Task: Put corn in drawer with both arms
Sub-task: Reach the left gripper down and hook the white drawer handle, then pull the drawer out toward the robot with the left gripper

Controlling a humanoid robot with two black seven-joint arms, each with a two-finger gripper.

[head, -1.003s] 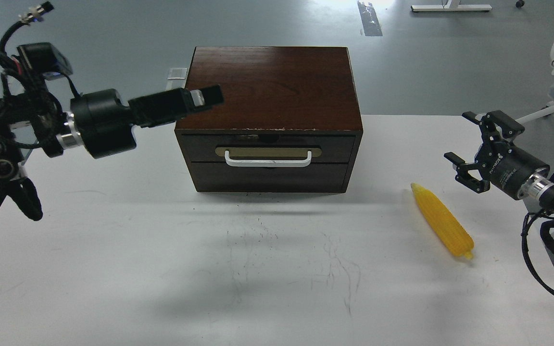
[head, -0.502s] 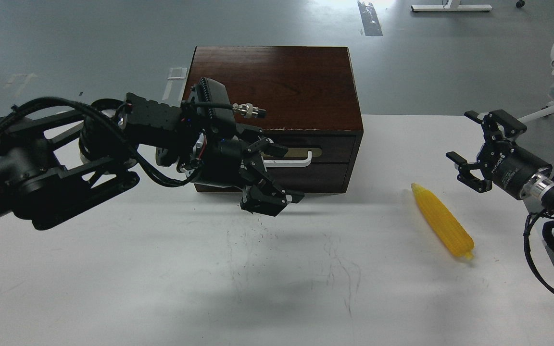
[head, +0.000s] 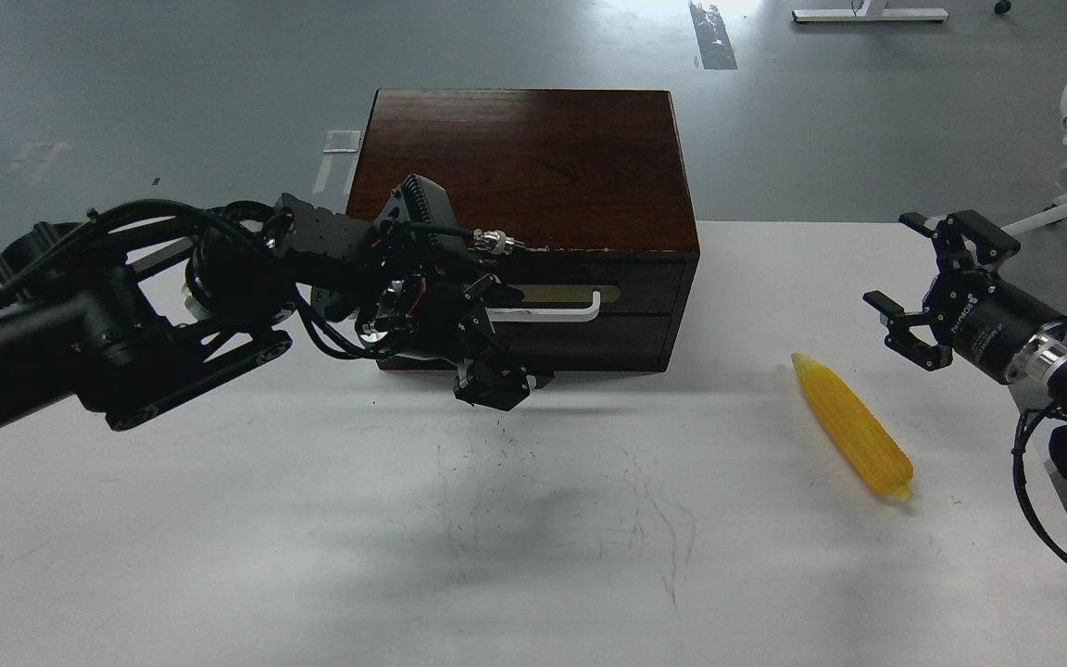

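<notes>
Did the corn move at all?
No. The corn lies in the same spot on the table, right of the wooden box.

- Left arm: reaches in from the left edge, extended rightward, cabling looped along it.
- Left gripper: points down and right; finger spacing cannot be told.
- Right gripper: points left, fingers spread apart, holding nothing.
</notes>
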